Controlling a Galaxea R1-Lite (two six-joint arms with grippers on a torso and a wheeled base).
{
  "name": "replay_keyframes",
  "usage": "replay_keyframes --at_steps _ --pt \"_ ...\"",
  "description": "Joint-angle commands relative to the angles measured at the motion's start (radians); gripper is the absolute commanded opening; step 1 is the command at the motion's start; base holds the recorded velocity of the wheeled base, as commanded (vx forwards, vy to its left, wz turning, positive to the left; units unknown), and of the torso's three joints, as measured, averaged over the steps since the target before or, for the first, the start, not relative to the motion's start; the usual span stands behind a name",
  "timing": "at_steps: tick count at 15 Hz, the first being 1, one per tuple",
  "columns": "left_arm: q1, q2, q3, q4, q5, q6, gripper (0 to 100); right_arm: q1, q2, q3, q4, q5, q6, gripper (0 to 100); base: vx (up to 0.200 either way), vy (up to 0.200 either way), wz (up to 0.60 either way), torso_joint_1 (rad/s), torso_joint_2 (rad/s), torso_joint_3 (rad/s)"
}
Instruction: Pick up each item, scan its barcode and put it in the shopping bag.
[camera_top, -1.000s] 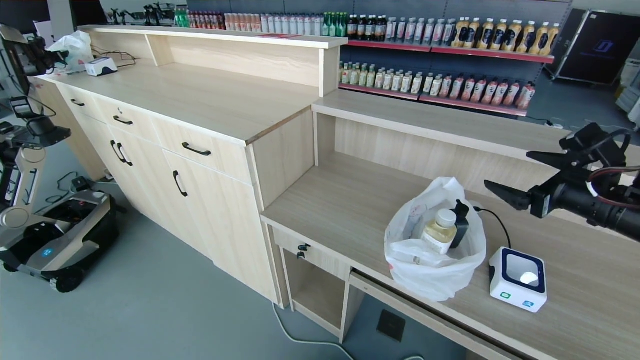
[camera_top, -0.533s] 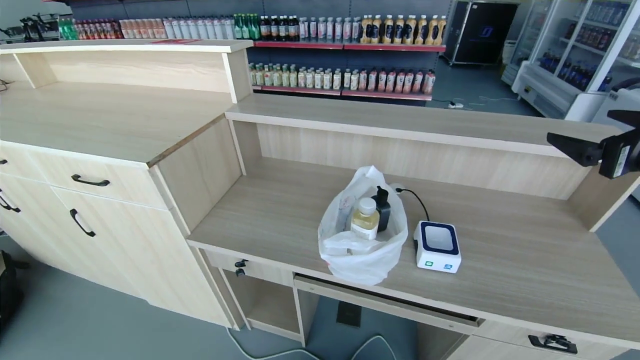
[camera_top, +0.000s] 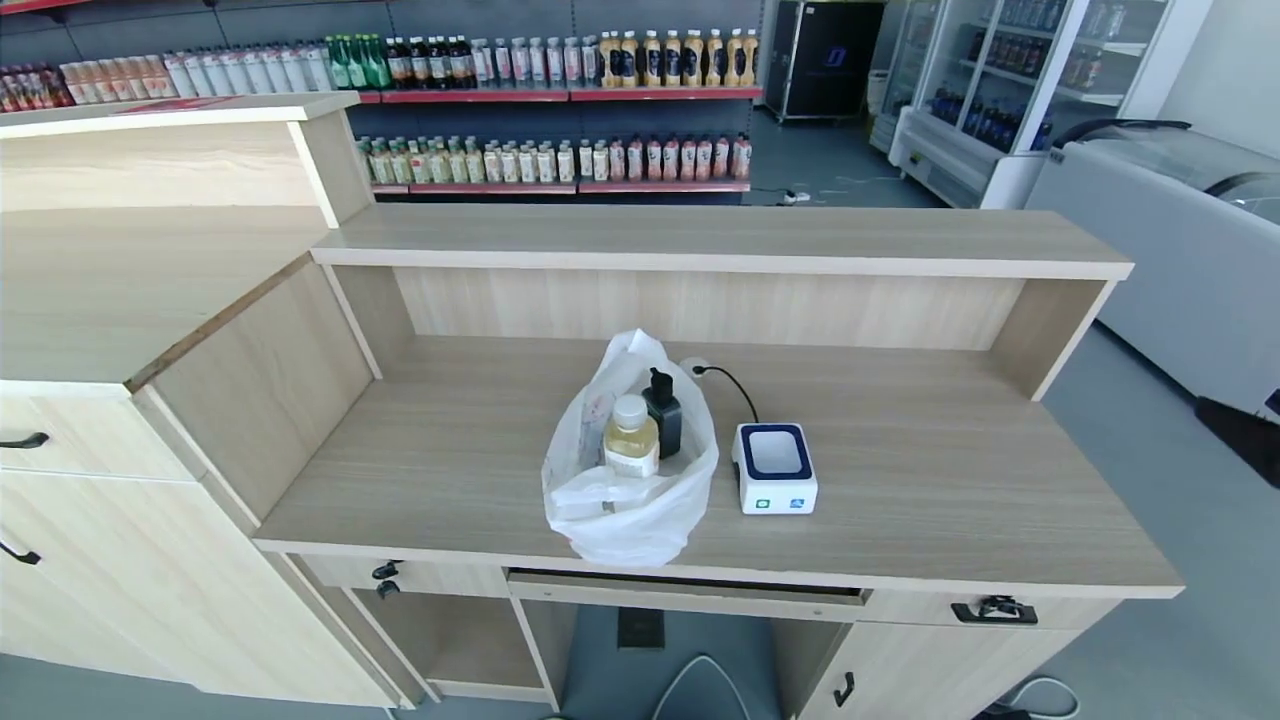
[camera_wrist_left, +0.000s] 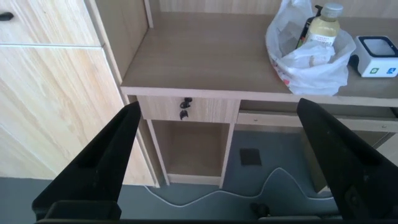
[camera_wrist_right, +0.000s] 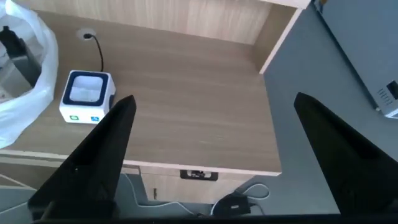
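Shopping bag (camera_top: 625, 505) sits in the middle of my head view now; a second ago it was low on the right. Nothing on the counter (camera_top: 950, 480) has moved. The whole picture has slid, so that is my head camera swinging round to face it. (me)

And for the job? (desk)

I judge I'm squared up on the counter. The bag is thin white plastic with its mouth open upward, standing near the front edge. A pale-capped bottle (camera_top: 631, 440) of yellowish drink and a dark pump bottle (camera_top: 663, 412) stand upright inside. The scanner (camera_top: 773, 468) is just right of the bag, window up, its cable (camera_top: 735, 385) running to the far wall. I see no loose item left on the wood, so I reckon the bagging is done or nearly so. (me)

Claws? (desk)

Left gripper (camera_wrist_left: 217, 104) is spread wide with nothing in it, on the near side of the counter's left end. Right gripper (camera_wrist_right: 214, 98) is just as wide and empty, near the right end. (me)
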Motion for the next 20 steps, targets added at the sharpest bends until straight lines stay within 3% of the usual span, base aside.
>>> replay_keyframes --at_steps 1,4,6,9,20 --pt "0.000 0.000 0.000 0.000 -0.001 0.000 100 0.011 -0.306 0.276 -0.001 -0.004 0.109 100 0.000 0.000 0.00 0.000 0.00 0.000" --pt "0.000 0.000 0.000 0.000 -0.001 0.000 100 0.085 -0.589 0.495 0.002 -0.009 0.116 100 0.000 0.000 0.00 0.000 0.00 0.000" --pt "0.000 0.000 0.000 0.000 -0.001 0.000 100 0.143 -0.731 0.495 0.168 -0.005 0.117 100 0.000 0.000 0.00 0.000 0.00 0.000" --pt "0.000 0.000 0.000 0.000 -0.001 0.000 100 0.149 -0.944 0.495 0.364 -0.001 0.143 100 0.000 0.000 0.00 0.000 0.00 0.000" --pt "0.000 0.000 0.000 0.000 -0.001 0.000 100 0.140 -0.967 0.495 0.392 -0.009 0.211 100 0.000 0.000 0.00 0.000 0.00 0.000"
